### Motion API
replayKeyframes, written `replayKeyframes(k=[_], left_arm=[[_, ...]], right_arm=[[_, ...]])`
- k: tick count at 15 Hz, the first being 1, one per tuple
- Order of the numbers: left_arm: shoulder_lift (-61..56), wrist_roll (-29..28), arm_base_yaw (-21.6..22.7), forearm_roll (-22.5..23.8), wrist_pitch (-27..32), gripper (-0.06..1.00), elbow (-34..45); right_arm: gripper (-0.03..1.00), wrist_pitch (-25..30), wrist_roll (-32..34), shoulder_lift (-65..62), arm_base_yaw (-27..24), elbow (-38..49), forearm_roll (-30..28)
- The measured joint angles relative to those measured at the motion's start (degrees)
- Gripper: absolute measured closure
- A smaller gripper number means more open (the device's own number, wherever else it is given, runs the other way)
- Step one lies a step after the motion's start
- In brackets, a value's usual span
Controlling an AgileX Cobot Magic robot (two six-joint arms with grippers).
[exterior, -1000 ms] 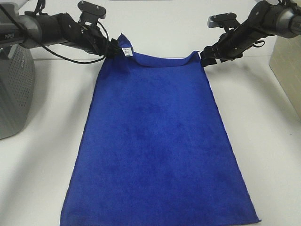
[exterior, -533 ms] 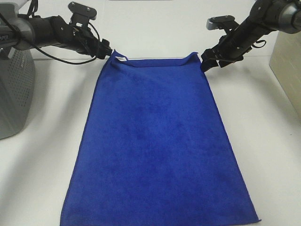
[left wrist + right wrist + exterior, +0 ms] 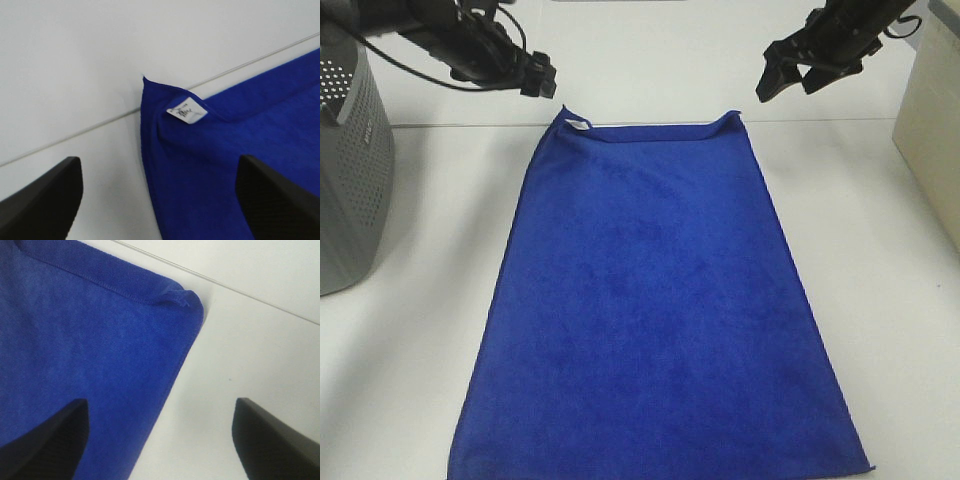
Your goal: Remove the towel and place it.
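Lying flat on the white table [image 3: 410,340], the towel [image 3: 650,300] is stretching from the near edge back to the far seam, its white tag [image 3: 578,126] showing at the far left corner. Beyond it, the left gripper [image 3: 542,82] and right gripper [image 3: 782,78] are hovering above those far corners, fingers spread wide, holding nothing.

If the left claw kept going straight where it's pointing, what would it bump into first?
Probably the tagged corner of the royal-blue plush towel: the open left claw frames it between its fingers, with nothing in between. Depth is uncertain.
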Motion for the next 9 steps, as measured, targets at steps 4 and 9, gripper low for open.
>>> replayKeyframes(k=[4,9], left_arm=[[-10.66,-15.64,-0.23,12.03,16.90,0.12,0.00],[-20.00,-25.67,4.70,23.20,26.99,0.12,-0.06]], right_arm=[[0.12,11.69,12.95,-8.59,0.00,0.00,-8.08],[0.12,13.06,19.60,-19.82,0.00,0.00,-12.26]])
